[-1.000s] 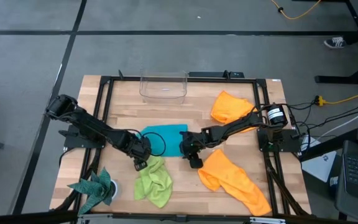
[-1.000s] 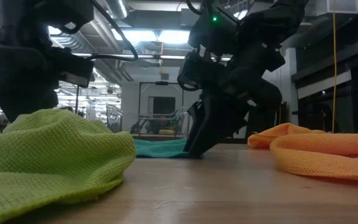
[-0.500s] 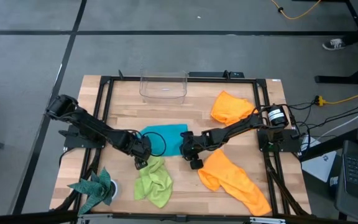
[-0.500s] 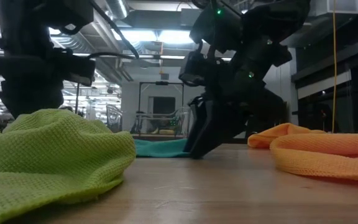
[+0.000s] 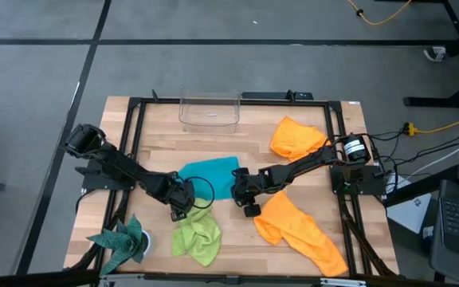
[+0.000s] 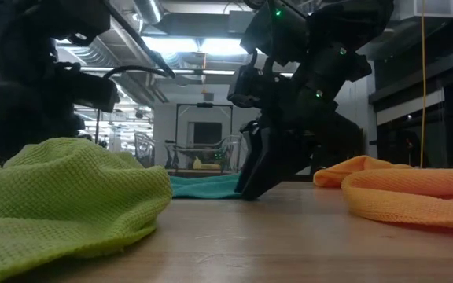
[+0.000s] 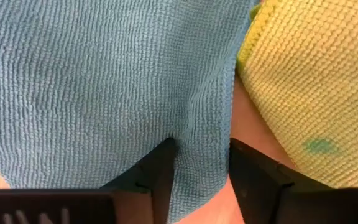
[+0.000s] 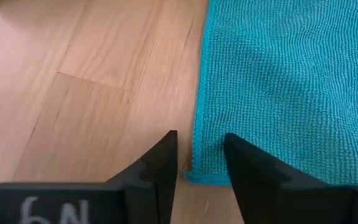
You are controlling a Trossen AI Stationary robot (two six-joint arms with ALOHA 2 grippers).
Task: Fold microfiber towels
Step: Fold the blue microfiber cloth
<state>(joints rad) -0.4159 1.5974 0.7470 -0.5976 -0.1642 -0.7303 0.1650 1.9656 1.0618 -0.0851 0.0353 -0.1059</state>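
Nearest the front edge of the worktop (image 5: 158, 147): lime-green towel (image 5: 196, 233) crumpled, one orange towel (image 5: 297, 229) to its right. Just behind, turquoise-blue towel (image 5: 208, 177) lies flat mid-worktop, long axis running left to right. Left tool (image 5: 183, 207) sits over its front-left corner, fingers (image 7: 160, 171) spread narrowly astride the hem, cloth between them, not yet pinched. Right tool (image 5: 242, 194) at the front-right corner, fingers (image 8: 161, 165) likewise apart straddling the edge. Each arm is nearest its own corner; fold would likely carry the front edge away rearward. Second orange towel (image 5: 295, 137) farther back right.
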